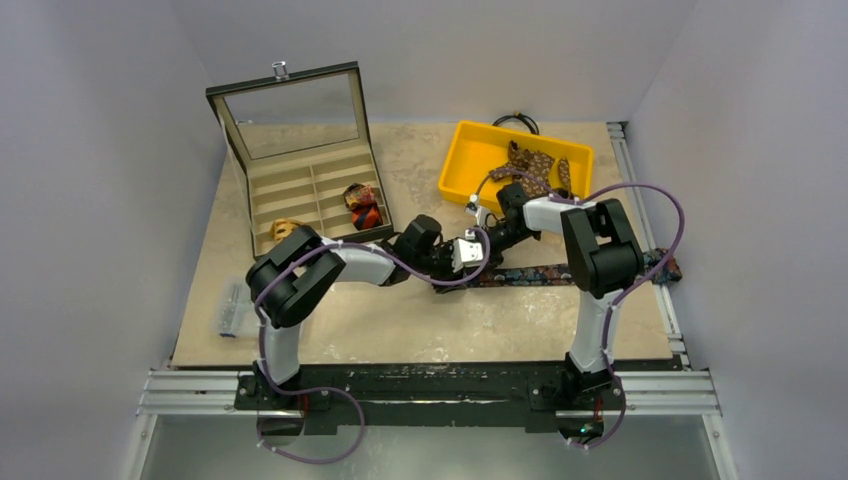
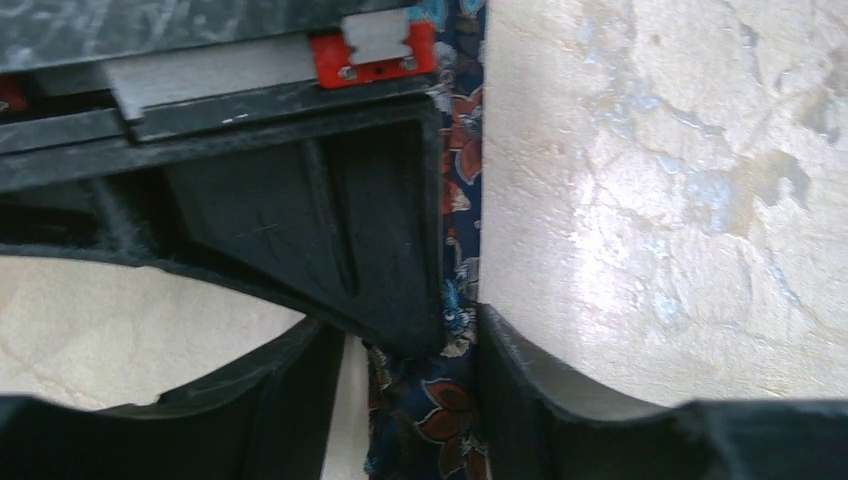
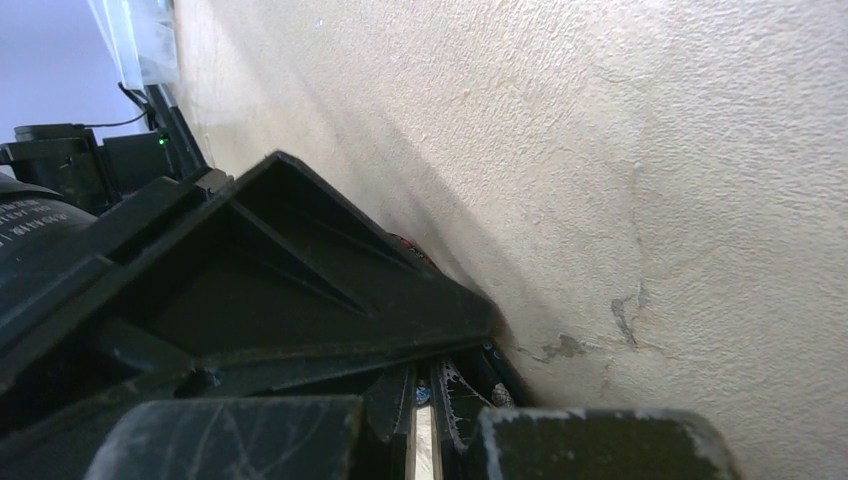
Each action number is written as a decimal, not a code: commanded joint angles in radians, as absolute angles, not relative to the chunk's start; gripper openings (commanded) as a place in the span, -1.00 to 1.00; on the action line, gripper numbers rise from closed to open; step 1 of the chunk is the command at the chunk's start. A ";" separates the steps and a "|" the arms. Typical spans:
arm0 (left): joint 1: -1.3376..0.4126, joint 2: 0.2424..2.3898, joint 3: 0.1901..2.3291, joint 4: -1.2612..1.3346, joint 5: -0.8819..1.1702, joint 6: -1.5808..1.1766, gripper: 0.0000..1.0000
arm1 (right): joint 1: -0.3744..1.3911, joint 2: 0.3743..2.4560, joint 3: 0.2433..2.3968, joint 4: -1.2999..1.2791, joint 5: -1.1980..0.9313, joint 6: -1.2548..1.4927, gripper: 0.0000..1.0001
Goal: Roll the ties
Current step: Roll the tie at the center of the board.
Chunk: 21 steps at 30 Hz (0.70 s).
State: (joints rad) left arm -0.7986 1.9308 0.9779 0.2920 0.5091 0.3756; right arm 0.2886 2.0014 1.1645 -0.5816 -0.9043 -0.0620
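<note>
Overhead, a mottled beige table (image 1: 400, 325) sits between pale walls (image 1: 100, 150). A navy floral tie (image 1: 535, 274) lies flat mid-table, with both claws meeting at its left end.
Left wrist: the left claw (image 2: 400, 360) stands part-open astride the tie.
Right wrist: the right claw (image 3: 425, 410) is pinched closed. The motor print (image 3: 30, 235) is unreadable, and any hold on the tie is hidden.

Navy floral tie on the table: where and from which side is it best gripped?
The navy floral tie: probably its left end, from above, claw straddling its width; it lies flat and straight, so only a tip offers an edge.
</note>
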 commanded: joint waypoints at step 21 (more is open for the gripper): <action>-0.739 1.810 0.862 0.228 0.555 0.392 0.09 | 0.292 2.007 1.148 -0.525 -0.690 -0.085 -1.00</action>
State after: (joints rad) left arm -0.7795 1.8805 0.9264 0.2646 0.5198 0.4221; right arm 0.2916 1.9842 1.1610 -0.5892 -0.8120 -0.0574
